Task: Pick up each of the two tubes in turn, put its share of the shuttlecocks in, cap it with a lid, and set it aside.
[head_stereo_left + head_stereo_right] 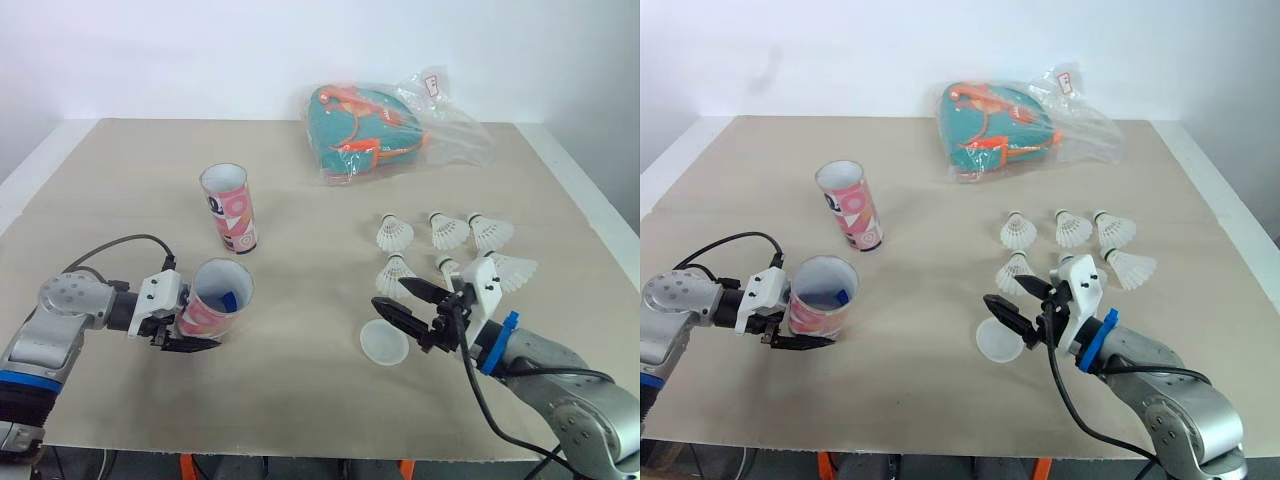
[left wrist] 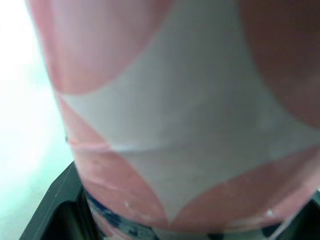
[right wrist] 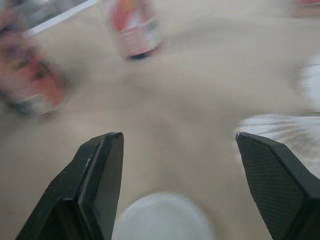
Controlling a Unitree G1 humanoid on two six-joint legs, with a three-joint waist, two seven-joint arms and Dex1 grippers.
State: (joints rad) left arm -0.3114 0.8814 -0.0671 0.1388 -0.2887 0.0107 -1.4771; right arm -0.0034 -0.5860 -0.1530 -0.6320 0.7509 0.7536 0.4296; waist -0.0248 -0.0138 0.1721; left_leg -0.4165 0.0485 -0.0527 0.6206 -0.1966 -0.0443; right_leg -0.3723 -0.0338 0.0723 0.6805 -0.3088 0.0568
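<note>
My left gripper (image 1: 196, 330) is shut on a pink-and-white tube (image 1: 222, 290), held tilted near the table's front left with its open mouth up; a blue patch shows inside. The left wrist view shows this tube's wall (image 2: 175, 125) close up. A second, matching tube (image 1: 230, 208) stands upright behind it. Several white shuttlecocks (image 1: 448, 231) lie in two rows at the right. A translucent round lid (image 1: 384, 343) lies on the table in front of them. My right gripper (image 1: 392, 293) is open, hovering just above and behind the lid (image 3: 162, 217), with nothing between its fingers.
A clear plastic bag holding a teal and orange item (image 1: 375, 130) lies at the back centre-right. The beige tabletop (image 1: 300, 400) has white borders at its left and right sides and ends close in front of both arms.
</note>
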